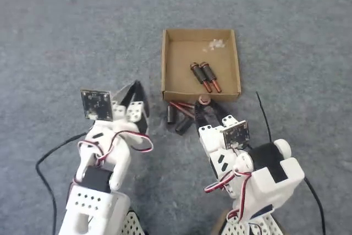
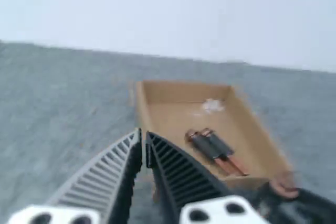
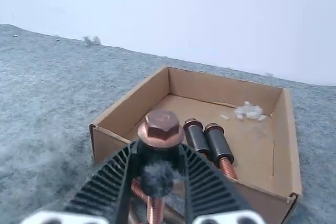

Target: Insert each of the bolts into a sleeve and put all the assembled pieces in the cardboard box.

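Bolt [image 3: 160, 128] gripped by right fingers [image 3: 112, 186]; high view adds sleeves [image 1: 183, 125] beside box [image 1: 164, 61].

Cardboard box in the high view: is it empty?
No, two assembled pieces lie side by side on the floor of the cardboard box.

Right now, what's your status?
Right hand shut on bolt. Left hand shut, empty. Two assembled pieces in cardboard box. Loose sleeves lie outside its front wall.
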`<state>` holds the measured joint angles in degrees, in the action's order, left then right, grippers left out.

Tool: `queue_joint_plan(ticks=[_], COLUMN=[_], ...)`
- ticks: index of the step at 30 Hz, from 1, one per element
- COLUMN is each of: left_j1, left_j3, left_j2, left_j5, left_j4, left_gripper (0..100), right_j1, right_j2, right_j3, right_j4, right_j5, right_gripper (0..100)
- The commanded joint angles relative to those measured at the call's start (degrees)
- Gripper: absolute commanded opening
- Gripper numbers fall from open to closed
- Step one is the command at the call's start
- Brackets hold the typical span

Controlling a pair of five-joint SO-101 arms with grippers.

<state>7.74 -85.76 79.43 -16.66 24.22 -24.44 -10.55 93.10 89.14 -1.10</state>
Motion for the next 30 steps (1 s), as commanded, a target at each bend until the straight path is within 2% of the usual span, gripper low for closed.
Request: queue_joint_plan(ticks=[1, 5, 8, 13, 19, 25, 30], left_j1=[-6.86, -12.57, -14.86, -14.51, -9.76, -9.58, -9.67], left_j3=[-6.81, -11.21, -11.12, -10.86, -10.86, -10.86, -10.86], left_j2=[4.84, 12.13, 18.02, 25.32, 24.26, 24.0, 24.0], left_j5=[-0.26, -0.26, -0.26, 0.0, 8.18, 9.05, 9.05], left_j4=[1.14, 5.36, 14.15, 28.04, 32.79, 38.07, 38.86], left_gripper=[1, 1, 1, 1, 1, 1, 1], right_j1=[0.66, 0.66, 0.66, 0.75, 1.45, 1.36, 2.95], right_j2=[0.84, 0.84, 0.84, 0.84, 1.19, 1.54, 5.67], right_j3=[-1.14, -1.14, -1.14, -0.97, -0.35, 1.85, 2.73], right_j4=[0.04, 0.13, 0.13, 0.13, 0.13, 0.75, -0.22], right_j5=[-0.53, -0.53, -0.53, -0.53, -0.44, -0.26, -0.26], right_gripper=[0.6, 0.6, 0.6, 0.6, 0.6, 0.6, 0.6])
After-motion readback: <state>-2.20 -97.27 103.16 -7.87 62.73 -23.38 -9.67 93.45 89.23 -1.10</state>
